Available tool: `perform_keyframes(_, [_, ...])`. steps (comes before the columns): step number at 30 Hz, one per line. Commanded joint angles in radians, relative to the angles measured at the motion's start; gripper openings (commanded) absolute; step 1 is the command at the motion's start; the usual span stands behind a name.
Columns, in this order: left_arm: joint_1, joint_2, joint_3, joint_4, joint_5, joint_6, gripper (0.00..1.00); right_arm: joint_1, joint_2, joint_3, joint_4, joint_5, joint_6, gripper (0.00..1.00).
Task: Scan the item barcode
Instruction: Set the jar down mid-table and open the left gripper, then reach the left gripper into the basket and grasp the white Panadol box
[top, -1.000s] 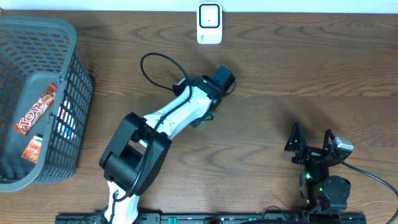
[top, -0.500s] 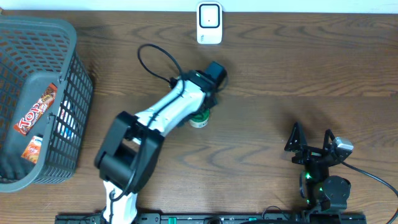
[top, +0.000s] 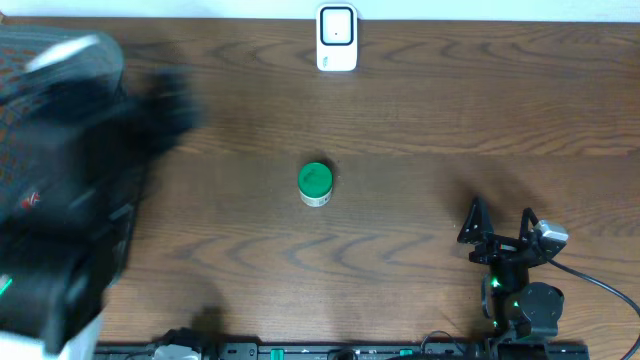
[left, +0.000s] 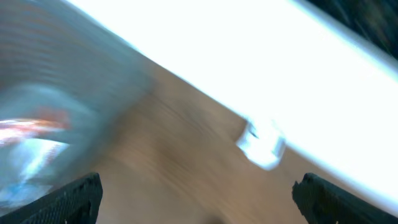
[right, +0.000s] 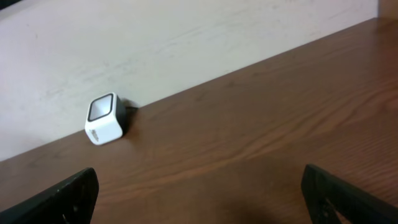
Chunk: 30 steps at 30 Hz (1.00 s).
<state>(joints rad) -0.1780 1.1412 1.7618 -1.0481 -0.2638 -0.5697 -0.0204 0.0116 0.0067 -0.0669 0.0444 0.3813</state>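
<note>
The item, a small round tub with a green lid (top: 315, 183), stands alone on the wooden table near the middle. A white barcode scanner (top: 337, 38) sits at the back edge; it also shows as the scanner (right: 106, 118) in the right wrist view and as a pale smear (left: 261, 143) in the left wrist view. My left gripper (left: 199, 202) is open and empty. Its arm (top: 80, 180) is a dark blur at the far left, over the basket. My right gripper (top: 500, 232) is open and empty at the front right, far from the tub.
A grey mesh basket (top: 60, 50) with snack packets fills the left side, mostly hidden behind the blurred left arm. A pale wall (right: 186, 37) runs behind the table's back edge. Bare wood lies between the tub and the scanner.
The left gripper opened and let go of the green-lidded tub, leaving it on the table. The left arm then swung fast to the left, over the basket. The right arm has not moved.
</note>
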Motion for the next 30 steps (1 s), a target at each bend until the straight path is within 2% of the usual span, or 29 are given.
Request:
perform_keyframes(1, [0.337,-0.044,-0.015,-0.085,-0.008,0.003,1.00,-0.006,-0.006,-0.001,-0.004,0.003,-0.012,0.99])
perform_keyframes(6, [0.670,-0.013,-0.043,-0.173,0.062,-0.109,0.98,-0.006,-0.006,-0.001,-0.004,0.003,-0.012,0.99])
perform_keyframes(10, [0.789,0.090,-0.066,-0.173,0.114,-0.093,0.98,-0.006,-0.006,-0.001,-0.004,0.003,-0.012,0.99])
perform_keyframes(14, [0.821,0.248,-0.066,-0.155,0.117,0.034,0.98,-0.006,-0.006,-0.001,-0.004,0.003,-0.012,0.99])
perform_keyframes(15, [0.821,0.315,-0.066,-0.155,0.126,0.105,0.99,-0.006,-0.006,-0.001,-0.004,0.003,-0.012,0.99])
perform_keyframes(18, [0.818,0.434,-0.066,-0.156,0.126,0.216,0.99,-0.006,-0.006,-0.001,-0.004,0.003,-0.012,0.99])
perform_keyframes(22, [0.818,0.595,-0.066,-0.162,0.137,0.257,0.99,-0.006,-0.006,-0.001,-0.004,0.003,-0.012,0.99])
perform_keyframes(26, [0.816,0.717,-0.068,-0.128,0.340,0.513,0.99,-0.006,-0.006,-0.001,-0.004,0.003,-0.012,0.99])
perform_keyframes(30, [0.816,0.776,-0.071,-0.117,0.418,0.622,0.98,-0.006,-0.006,-0.001,-0.004,0.003,-0.012,0.99])
